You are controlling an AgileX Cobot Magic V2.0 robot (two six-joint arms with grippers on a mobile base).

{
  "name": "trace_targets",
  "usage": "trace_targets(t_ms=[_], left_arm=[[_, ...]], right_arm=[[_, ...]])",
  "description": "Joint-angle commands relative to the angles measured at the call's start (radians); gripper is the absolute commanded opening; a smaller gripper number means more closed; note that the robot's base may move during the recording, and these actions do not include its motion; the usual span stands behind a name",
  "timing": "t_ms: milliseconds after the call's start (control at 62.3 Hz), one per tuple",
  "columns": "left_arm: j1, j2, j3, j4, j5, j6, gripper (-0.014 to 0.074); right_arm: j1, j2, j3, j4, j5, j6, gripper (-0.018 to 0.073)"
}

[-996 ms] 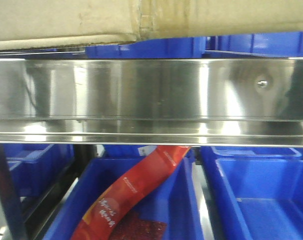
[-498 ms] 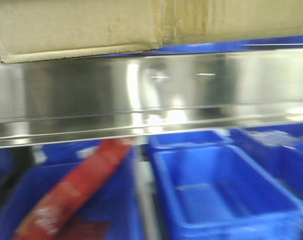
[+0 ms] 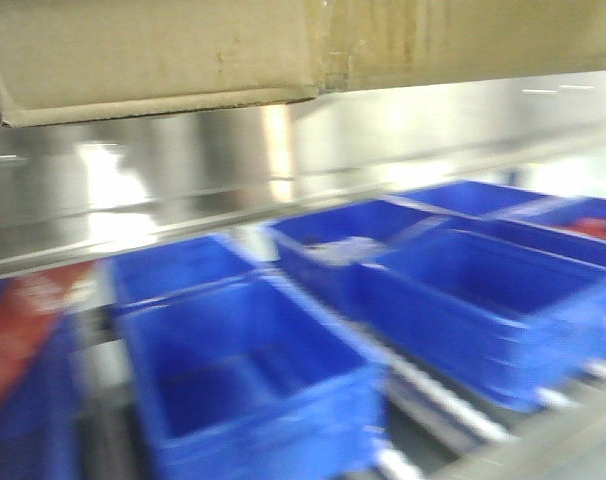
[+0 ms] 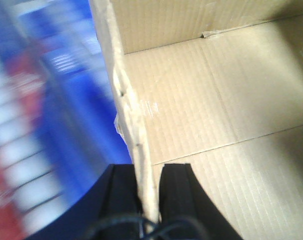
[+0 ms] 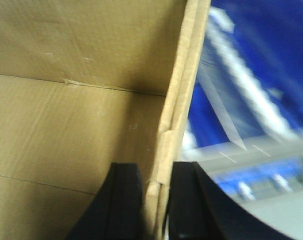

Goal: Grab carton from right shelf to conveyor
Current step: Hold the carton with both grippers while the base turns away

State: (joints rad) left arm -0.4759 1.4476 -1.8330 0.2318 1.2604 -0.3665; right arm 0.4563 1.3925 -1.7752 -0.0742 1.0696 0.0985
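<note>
Carton (image 3: 153,50): spans the top of the front view, its lower edge just above the shiny steel rail of the right shelf (image 3: 183,190). It is held by both side walls. Whether its base rests on anything cannot be told. The wrist views look into the open top and show a bare corrugated floor with flap seams.

Left gripper (image 4: 150,176): jaws clamped on the carton's left wall, one black finger (image 4: 122,192) outside and the other inside. The wall edge is creased and ragged just above the grip.

Right gripper (image 5: 155,176): jaws clamped on the right wall, one finger (image 5: 125,195) inside the box and the other outside.

Below the rail: blue bins (image 3: 243,370) in rows, slanted across the frame. A red packet (image 3: 23,320) sits at far left. Everything outside the carton is motion-blurred.
</note>
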Motion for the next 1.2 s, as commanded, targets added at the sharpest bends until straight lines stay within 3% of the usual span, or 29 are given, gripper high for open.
trace_targets(t_ms=[0, 1188], left_arm=[[-0.02, -0.012, -0.007, -0.08, -0.062, 0.014, -0.0016], [-0.02, -0.012, -0.007, -0.064, -0.061, 0.014, -0.0016]], right_arm=[[0.005, -0.008, -0.006, 0.042, -0.07, -0.011, -0.006], [0.005, -0.008, -0.006, 0.042, -0.09, -0.011, -0.006]])
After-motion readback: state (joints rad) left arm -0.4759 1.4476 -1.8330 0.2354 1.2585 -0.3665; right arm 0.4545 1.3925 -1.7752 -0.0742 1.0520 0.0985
